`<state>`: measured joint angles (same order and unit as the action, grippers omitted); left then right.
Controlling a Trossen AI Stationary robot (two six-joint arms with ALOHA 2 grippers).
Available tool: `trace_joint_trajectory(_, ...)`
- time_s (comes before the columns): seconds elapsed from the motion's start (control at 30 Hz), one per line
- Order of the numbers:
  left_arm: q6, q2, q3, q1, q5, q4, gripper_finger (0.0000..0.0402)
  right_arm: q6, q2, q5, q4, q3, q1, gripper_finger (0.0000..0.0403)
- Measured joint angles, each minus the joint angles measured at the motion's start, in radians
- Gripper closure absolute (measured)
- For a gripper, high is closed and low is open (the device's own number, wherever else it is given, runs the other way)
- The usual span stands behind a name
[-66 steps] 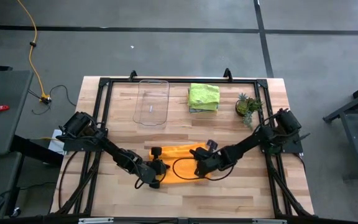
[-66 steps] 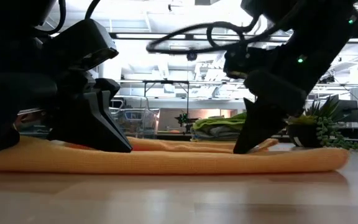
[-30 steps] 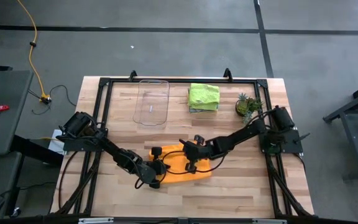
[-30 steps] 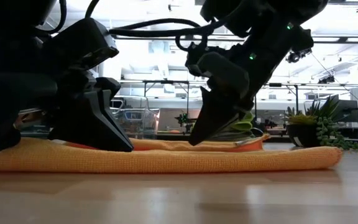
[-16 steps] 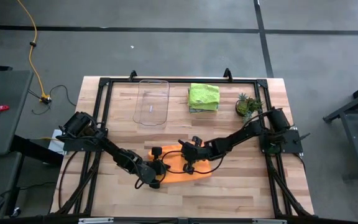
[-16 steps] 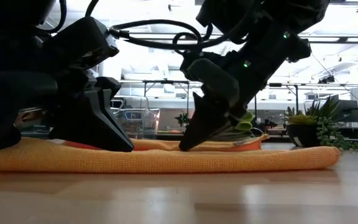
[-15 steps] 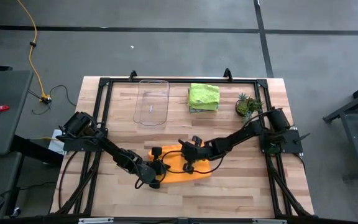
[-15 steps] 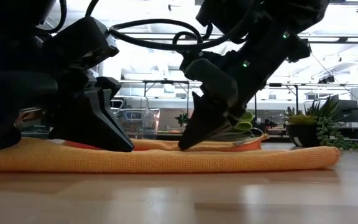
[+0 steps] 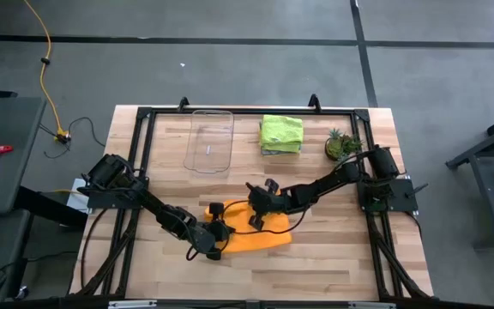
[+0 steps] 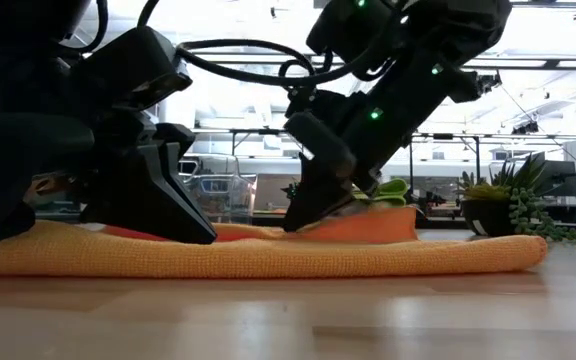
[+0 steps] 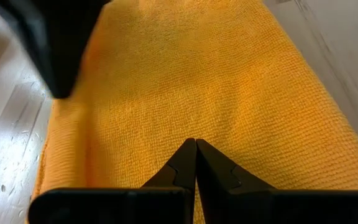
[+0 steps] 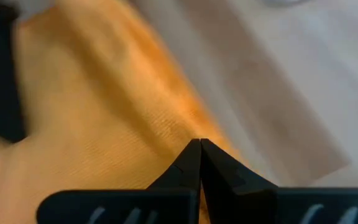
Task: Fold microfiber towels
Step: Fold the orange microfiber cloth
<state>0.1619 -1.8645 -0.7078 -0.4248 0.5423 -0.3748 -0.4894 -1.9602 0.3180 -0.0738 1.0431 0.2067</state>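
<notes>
The orange towel (image 9: 268,236) lies on the table's near middle as a long flat band (image 10: 268,258). My left gripper (image 9: 221,233) stands shut with its tips down on the towel's left part (image 10: 200,238). My right gripper (image 9: 254,221) is shut at the towel's far edge, near the towel's middle (image 10: 290,226). A stack of folded towels with the lime green one on top (image 9: 281,133) rests at the far middle. The other colours do not show clearly. My left gripper presses its shut fingertips (image 11: 194,152) down on the upper face of the towel's left part, slanting down from the table's left. The cloth there lies flat on the table. My right gripper has its two shut fingers at the towel's far edge, slanting down from the right. The upper layer (image 10: 378,225) trails behind the fingers, raised a little above the lower layer; the rest stays on the table.
A clear plastic tray (image 9: 210,140) stands at the far left of middle. A small potted plant (image 9: 341,146) stands at the far right. A black frame (image 9: 144,116) runs round the table.
My right gripper has gone toward the table's left, staying shut. The towel's right end still lies about where it was, so the towel looks about as long from above. The left part under my left gripper has stayed in place.
</notes>
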Motion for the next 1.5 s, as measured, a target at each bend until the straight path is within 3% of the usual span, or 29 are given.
trace_joint_trajectory(0.27,-0.009,0.0,0.0,0.0,0.0,-0.014,0.0402,0.156,0.016,0.109,-0.094,0.0,-0.019,0.0403)
trace_joint_trajectory(0.37,-0.01,0.0,0.0,0.0,0.0,-0.013,0.0402,0.246,0.026,0.086,-0.162,0.0,0.011,0.0403)
trace_joint_trajectory(0.53,-0.025,0.0,0.0,0.0,0.0,-0.013,0.0402,0.314,0.026,-0.053,-0.205,0.0,0.058,0.0403)
trace_joint_trajectory(0.67,-0.024,0.0,0.0,0.0,0.0,-0.013,0.0402,0.327,0.027,-0.064,-0.191,0.0,0.084,0.0403)
trace_joint_trajectory(0.8,-0.024,0.0,0.0,0.0,0.0,-0.013,0.0401,0.322,0.089,-0.059,-0.056,0.0,0.115,0.0403)
trace_joint_trajectory(0.97,-0.024,0.0,0.0,0.0,-0.008,-0.013,0.0402,0.145,0.243,0.088,0.284,0.0,0.173,0.0403)
trace_joint_trajectory(1.1,-0.019,0.0,0.0,0.0,-0.008,-0.015,0.0402,-0.101,0.343,0.158,0.518,0.0,0.247,0.0402)
trace_joint_trajectory(1.27,-0.015,0.0,0.0,0.0,-0.008,-0.014,0.0401,-0.49,0.415,0.052,0.781,0.0,0.282,0.0378)
trace_joint_trajectory(1.5,-0.024,0.001,0.0,0.002,-0.008,-0.019,0.0402,-0.673,0.419,-0.121,0.802,0.0,0.224,0.0254)
